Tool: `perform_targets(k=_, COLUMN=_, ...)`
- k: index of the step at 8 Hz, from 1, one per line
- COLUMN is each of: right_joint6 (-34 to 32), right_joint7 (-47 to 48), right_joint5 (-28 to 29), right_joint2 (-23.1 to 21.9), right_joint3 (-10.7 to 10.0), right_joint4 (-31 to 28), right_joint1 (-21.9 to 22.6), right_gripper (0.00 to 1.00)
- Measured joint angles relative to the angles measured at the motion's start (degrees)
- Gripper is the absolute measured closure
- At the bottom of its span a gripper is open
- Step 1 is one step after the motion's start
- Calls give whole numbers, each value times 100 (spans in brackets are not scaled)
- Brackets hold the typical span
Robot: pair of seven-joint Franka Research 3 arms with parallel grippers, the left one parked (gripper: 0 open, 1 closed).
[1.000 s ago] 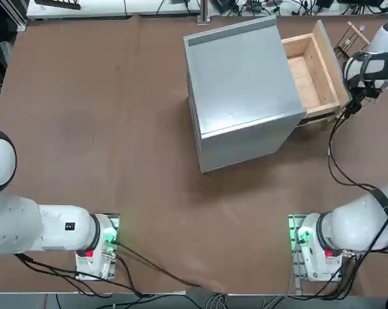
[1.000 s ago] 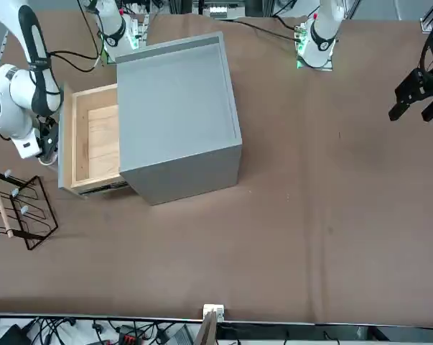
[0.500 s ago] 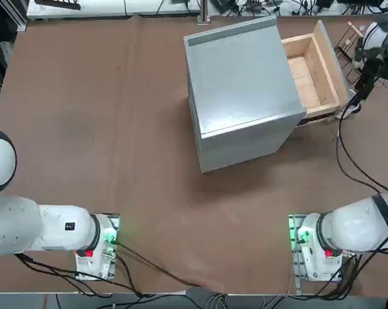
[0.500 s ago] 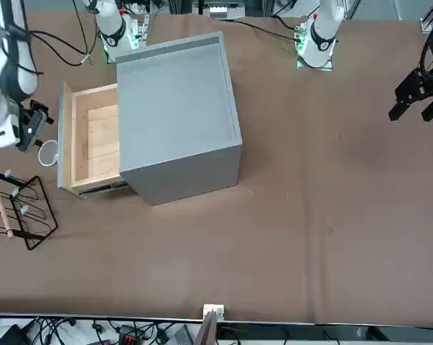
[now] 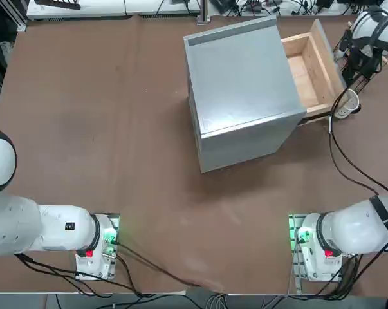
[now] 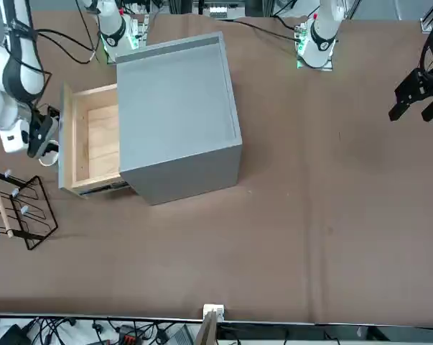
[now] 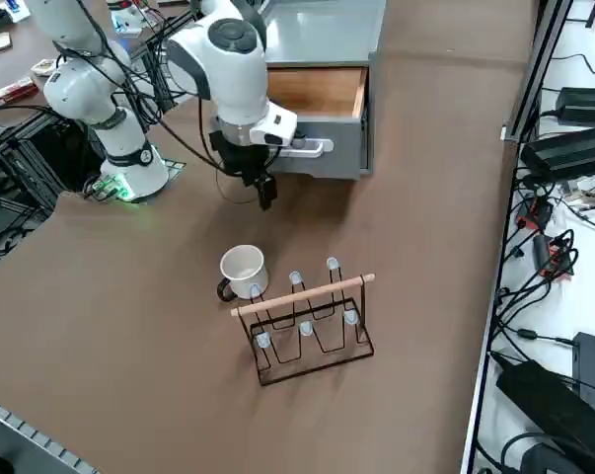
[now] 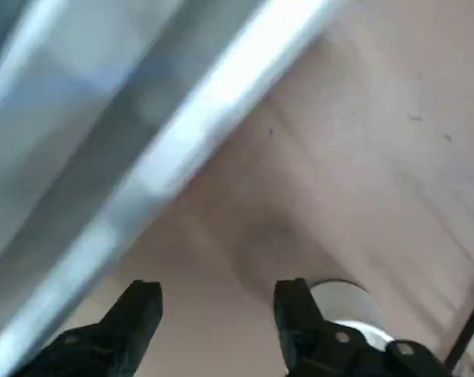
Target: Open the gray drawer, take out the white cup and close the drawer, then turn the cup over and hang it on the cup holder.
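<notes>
White cup point(image 7: 243, 268) stands upright, mouth up, on the brown table point(image 5: 116, 129), just beside the cup holder point(image 7: 312, 326), at 4 o'clock from the pulled-out gray drawer point(image 5: 316, 67) in the top view; right gripper point(image 7: 265, 196) hangs above the table by the drawer front, fingers point(image 8: 138, 314) apart, holding nothing.

White cup point(image 7: 243, 268), gray drawer point(image 7: 322, 150) (pale plywood inside), dark brown cup holder point(image 7: 312, 331).

A robotics lab: 2 white arms bolted to a broad brown table point(image 5: 103, 96), black cables point(image 7: 534, 247) strewn alongside, dark power supplies point(image 7: 573, 148) on the floor.
</notes>
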Motion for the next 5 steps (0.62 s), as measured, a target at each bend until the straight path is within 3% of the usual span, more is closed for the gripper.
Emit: perform_targets(k=5, right_joint6=130, right_joint7=952, right_joint5=813, right_joint2=141, right_joint3=13, right_joint4=3, right_joint1=745, right_gripper=18)
